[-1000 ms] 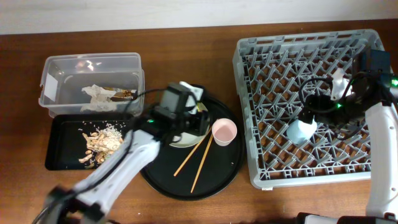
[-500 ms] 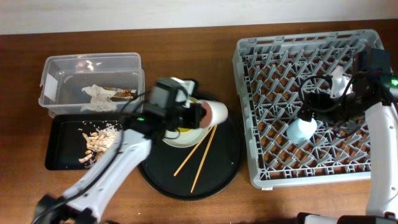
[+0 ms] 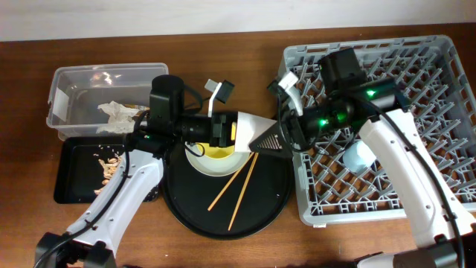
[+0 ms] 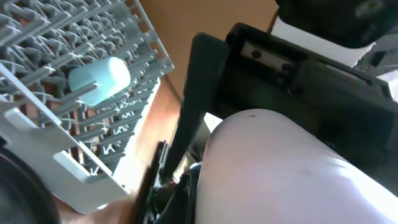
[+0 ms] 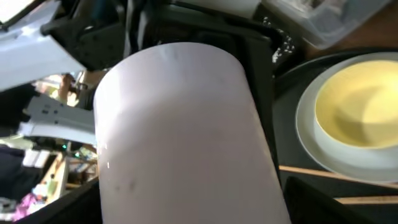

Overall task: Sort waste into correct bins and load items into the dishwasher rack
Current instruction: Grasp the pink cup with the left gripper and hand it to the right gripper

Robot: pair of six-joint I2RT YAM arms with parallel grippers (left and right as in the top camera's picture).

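Overhead, centre frame: both arms meet nose to nose, so it's tight there. The right gripper (image 3: pixel 281 140) sits just beside the left wall of the rack (image 3: pixel 349 216), and its arm crosses the rack's left half. Table wood (image 3: pixel 223 52) shows btwn tub and rack at upper centre.

The pink cup (image 3: pixel 253 128) lies on its side in the air btwn the two grippers, above the upper rim of the round tray (image 3: pixel 193 216). The left gripper (image 3: pixel 227 130) is clamped on the cup's left end. The right fingers flank its other end; I can't tell whether they're gripping it. In the right wrist view the cup (image 5: pixel 180 137) fills the lower middle.

Containers:
- The clear tub (image 3: pixel 74 72), upper left, holds a napkin (image 3: pixel 115 112).
- The black tray (image 3: pixel 71 179) below it holds food scraps (image 3: pixel 111 164).
- The round tray carries the plate (image 3: pixel 204 165) w/ the yellow bowl (image 3: pixel 219 152) on it, and two chopsticks (image 3: pixel 238 186) lie below.
- The blue cup (image 3: pixel 361 156) lies in the rack.
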